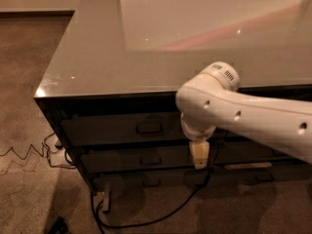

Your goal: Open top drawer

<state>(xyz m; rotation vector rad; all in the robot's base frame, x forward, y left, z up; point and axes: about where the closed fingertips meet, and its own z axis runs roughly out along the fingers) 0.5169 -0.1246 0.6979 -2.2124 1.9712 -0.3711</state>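
Note:
The top drawer (117, 129) has a dark front and sits just under the glossy grey cabinet top (112, 57), shut flush with the frame. Its small metal loop handle (149, 128) is at its middle. My white arm comes in from the right and hangs in front of the drawers. My gripper (199, 156) points down, just right of the handle and a little below it, in front of the second drawer. It holds nothing that shows.
Two more dark drawer fronts lie below, the second drawer (136, 159) and the bottom drawer (146, 182), each with a like handle. A black cable (146, 218) loops on the carpet in front. A white power strip (56, 152) and cords lie at the left corner.

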